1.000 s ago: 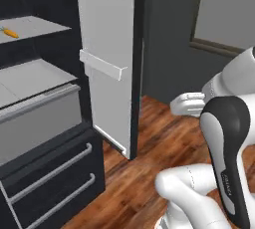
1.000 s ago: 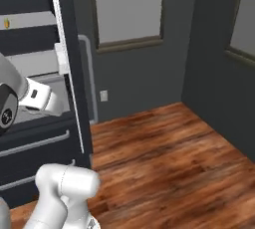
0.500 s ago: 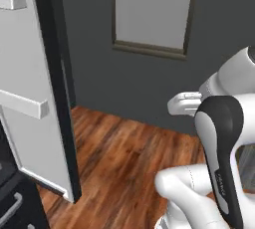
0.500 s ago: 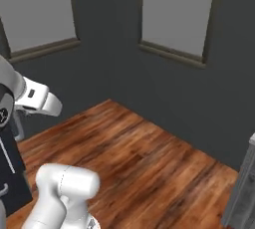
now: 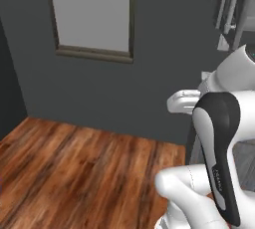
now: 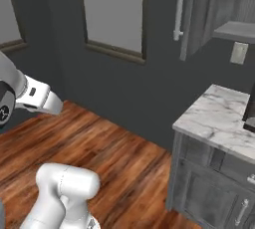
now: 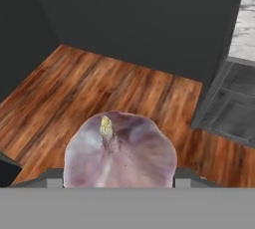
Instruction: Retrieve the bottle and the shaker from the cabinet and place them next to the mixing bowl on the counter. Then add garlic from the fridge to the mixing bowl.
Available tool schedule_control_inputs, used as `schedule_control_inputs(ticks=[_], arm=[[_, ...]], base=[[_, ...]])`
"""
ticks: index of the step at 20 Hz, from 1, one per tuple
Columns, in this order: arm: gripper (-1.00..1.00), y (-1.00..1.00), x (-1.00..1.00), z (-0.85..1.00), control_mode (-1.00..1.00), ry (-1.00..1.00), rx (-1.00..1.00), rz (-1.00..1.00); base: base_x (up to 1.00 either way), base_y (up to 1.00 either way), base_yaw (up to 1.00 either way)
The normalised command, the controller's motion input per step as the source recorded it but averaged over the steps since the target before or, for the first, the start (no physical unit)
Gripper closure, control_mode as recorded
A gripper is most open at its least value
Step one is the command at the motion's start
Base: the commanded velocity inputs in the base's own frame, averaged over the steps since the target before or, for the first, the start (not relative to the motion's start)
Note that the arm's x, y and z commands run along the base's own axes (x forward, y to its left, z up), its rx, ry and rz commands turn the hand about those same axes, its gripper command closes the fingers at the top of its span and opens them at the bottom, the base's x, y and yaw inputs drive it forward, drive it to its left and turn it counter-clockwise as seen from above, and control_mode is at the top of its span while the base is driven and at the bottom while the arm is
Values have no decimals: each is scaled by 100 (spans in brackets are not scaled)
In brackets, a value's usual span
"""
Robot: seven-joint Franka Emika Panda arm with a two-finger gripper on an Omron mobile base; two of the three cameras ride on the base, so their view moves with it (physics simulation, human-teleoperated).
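Garlic bulb (image 7: 120, 149) carried in the hand, close against the hand camera.

Pale purple, sprout tip up, lower edge cut off; fingertips hidden behind it, hand clamped on either side. Held above wooden floor (image 7: 99, 93), marble-topped counter (image 6: 219, 118) off to the right, arm folded near the base.

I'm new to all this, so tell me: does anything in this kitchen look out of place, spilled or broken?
Nothing looks spilled or broken. The garlic sits whole in the gripper, above clean wooden floor. One upper cabinet door stands open over the marble counter, which may simply be left from the work.
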Motion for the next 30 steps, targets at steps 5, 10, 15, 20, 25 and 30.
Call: schedule_control_inputs(ticks=[5, 10, 15, 20, 25, 30], arm=[[100, 0, 0, 0, 100, 0, 0, 0], [100, 0, 0, 0, 100, 0, 0, 0], [100, 0, 0, 0, 100, 0, 0, 0], [100, 0, 0, 0, 100, 0, 0, 0], [100, 0, 0, 0, 100, 0, 0, 0], [100, 0, 0, 0, 100, 0, 0, 0]], base=[[-3, -100, -15], [-3, -89, -43], [5, -63, -60], [20, -31, -53], [64, -4, -28], [52, -4, -4]])
